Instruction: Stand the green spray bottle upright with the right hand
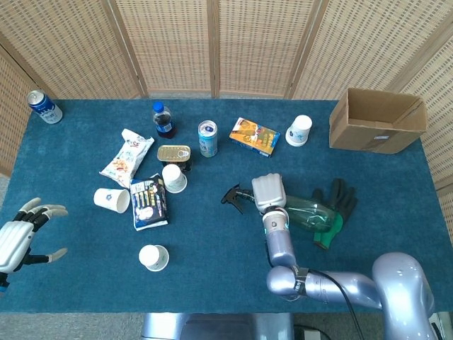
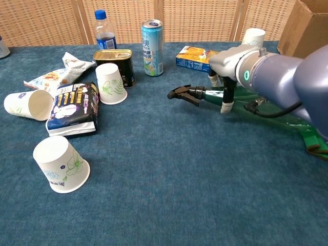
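Translucent green plastic spray bottle [image 1: 306,213] with black trigger head [image 2: 183,94] lies on its side on the blue cloth table [image 1: 212,241], a bit right of centre in my head view. Nozzle points to 9 o'clock, body runs toward 3 o'clock. Bottle's far end lies against the dark green-and-black work glove [image 1: 337,202].

Containers: brown cardboard box [image 1: 378,120] at 2 o'clock, open side up; empty inside. Four white paper cups: one on its side at 9 o'clock [image 1: 112,200], mouth open, nothing visible inside; one mouth-down [image 2: 110,83] beside the flat gold tin [image 2: 115,59]; one near edge [image 1: 153,257]; one [image 1: 300,130] left of the box.

My right hand [image 1: 268,193] sits over the bottle neck just behind the trigger head, back of hand up, fingers [image 2: 226,99] curled down around the neck, tips near the cloth in chest view. Looks like a grip on the neck. My left hand [image 1: 21,234] hovers off the left table edge, fingers spread, holding nothing.
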